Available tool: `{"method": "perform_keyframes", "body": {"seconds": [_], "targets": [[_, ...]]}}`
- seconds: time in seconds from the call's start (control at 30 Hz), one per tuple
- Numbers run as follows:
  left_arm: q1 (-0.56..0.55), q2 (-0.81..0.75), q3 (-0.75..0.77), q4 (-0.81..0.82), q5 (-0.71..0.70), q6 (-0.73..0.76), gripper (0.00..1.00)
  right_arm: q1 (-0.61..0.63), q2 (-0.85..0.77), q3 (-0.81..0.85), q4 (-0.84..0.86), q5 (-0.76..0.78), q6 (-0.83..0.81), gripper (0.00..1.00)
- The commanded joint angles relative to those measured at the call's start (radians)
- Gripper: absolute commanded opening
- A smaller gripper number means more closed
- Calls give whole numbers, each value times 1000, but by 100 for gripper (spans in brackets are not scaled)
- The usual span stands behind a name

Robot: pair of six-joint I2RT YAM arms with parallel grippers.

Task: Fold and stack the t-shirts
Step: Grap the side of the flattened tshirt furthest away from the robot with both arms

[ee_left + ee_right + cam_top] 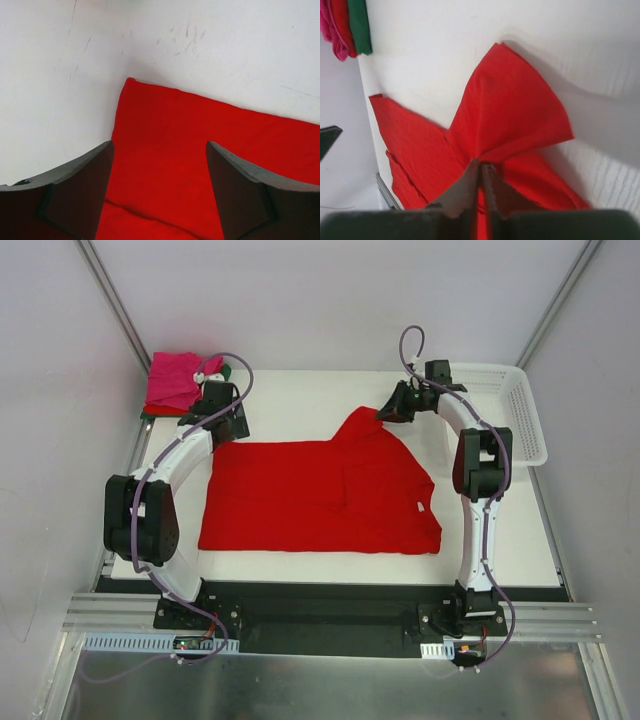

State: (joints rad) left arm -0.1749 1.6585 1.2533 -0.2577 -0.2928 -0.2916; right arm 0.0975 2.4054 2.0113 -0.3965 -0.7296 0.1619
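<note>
1. The large red t-shirt (320, 495) is spread on the white surface (300, 390) between the two arms, with its near hem close to the near edge of the surface. Fold lines are seen across its right half.
2. The left claw (228, 425) is held over the far left corner of that shirt. Its jaws are parted wide and nothing is gripped between them. In the left wrist view the red corner is seen lying flat below, framed by the two dark fingers (85, 190). Whether the fingers touch the cloth cannot be told.
3. The right claw (383, 413) is closed on a pinch of red cloth at the far right part of the shirt, and the cloth is drawn up into a peak toward it. In the right wrist view the cloth is seen clamped between the shut fingers (465, 187), with a broad flap fanned out beyond them.
4. A stack of folded t-shirts (172, 380) is placed at the far left corner, just beyond the left claw and apart from the large shirt. Magenta is seen on top, with red and dark green edges beside it.
5. A white lattice basket (530, 410) is set at the far right edge of the surface, beside the right arm
</note>
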Motion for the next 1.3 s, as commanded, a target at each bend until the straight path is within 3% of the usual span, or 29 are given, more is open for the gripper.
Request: {"method": "perform_keyframes", "body": {"seconds": [0.0, 0.07, 0.17, 0.33, 0.7, 1.27], "targets": [[9, -48, -9, 18, 12, -15, 74, 11, -91, -29, 2, -16, -42, 23], [9, -48, -9, 18, 11, -15, 74, 10, -91, -28, -14, 21, -56, 41], [9, -48, -8, 20, 9, -12, 74, 10, -81, -3, -74, 105, -74, 50], [9, -40, -5, 18, 3, -8, 74, 10, -71, 36, -136, 275, -97, 52], [9, -23, 5, 18, -3, -1, 74, 11, -65, 66, -149, 438, -108, 53], [9, 0, 26, 17, -29, 12, 74, -1, 109, 257, -196, 409, -39, 59]]}}
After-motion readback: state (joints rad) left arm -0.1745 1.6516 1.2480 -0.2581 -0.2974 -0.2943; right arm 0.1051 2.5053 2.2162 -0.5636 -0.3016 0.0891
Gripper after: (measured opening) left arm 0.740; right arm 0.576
